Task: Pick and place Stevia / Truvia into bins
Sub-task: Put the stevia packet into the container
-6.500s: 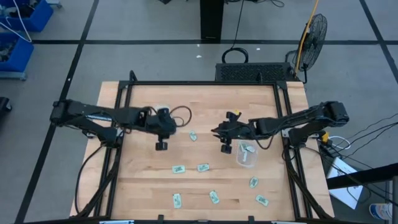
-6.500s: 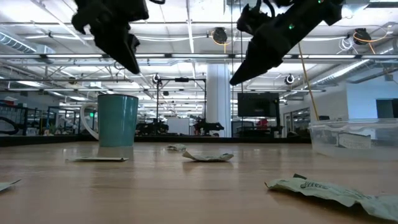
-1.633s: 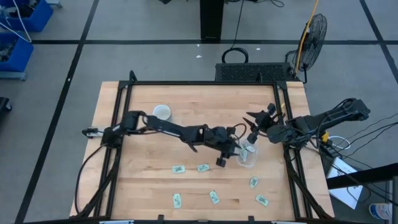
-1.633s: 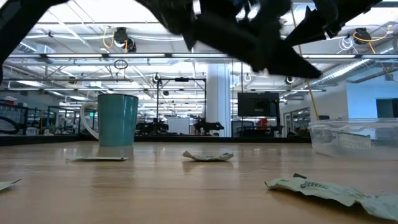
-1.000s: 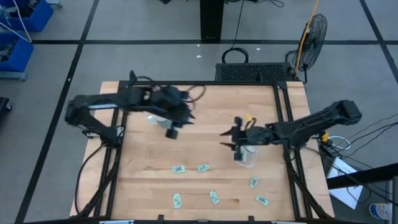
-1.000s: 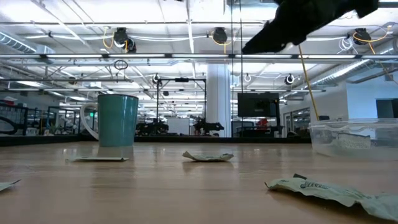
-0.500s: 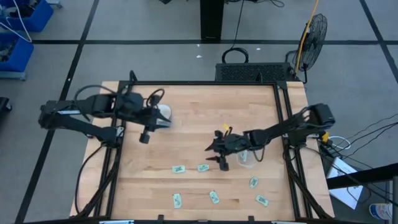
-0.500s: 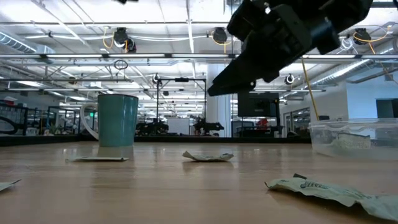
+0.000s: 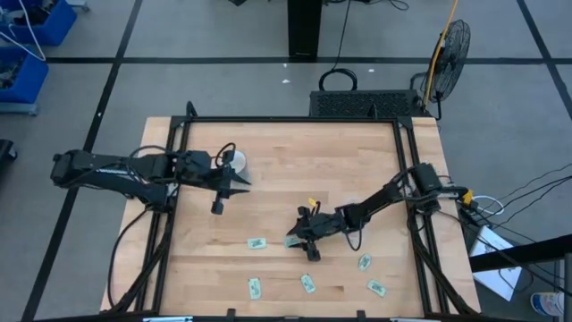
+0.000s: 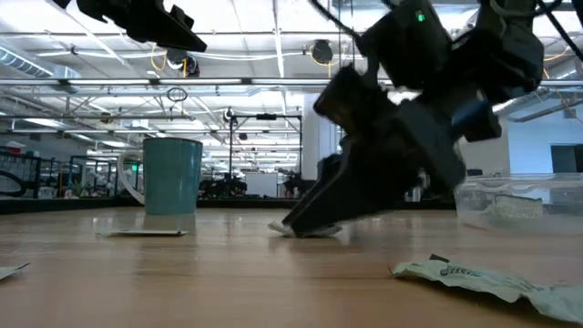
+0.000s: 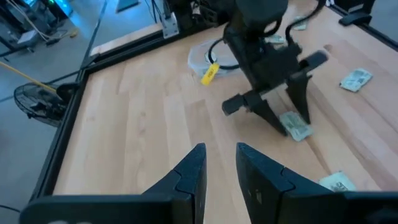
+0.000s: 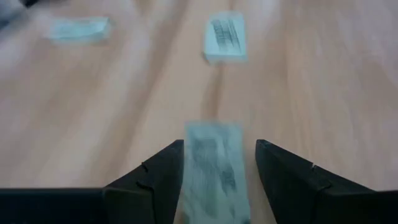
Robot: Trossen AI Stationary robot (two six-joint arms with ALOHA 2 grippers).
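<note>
I have the right gripper (image 9: 299, 241) down at the surface (image 9: 295, 161), jaws spread to straddle a Stevia packet (image 12: 214, 167); left gripper (image 9: 234, 184), jaws slightly parted, waits clear by the mug (image 9: 234, 161).

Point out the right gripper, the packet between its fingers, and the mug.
right gripper (image 12: 219, 163): right wrist view, gap between its open fingertips.
packet (image 12: 215, 171): right wrist view, middle of its printed face.
mug (image 10: 172, 176): low view, middle of its teal wall.

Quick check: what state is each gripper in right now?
Left gripper: jaws open, empty, raised near the teal mug.
Right gripper: jaws open, astride a pale green sweetener packet on the wooden table, not yet closed.
</note>
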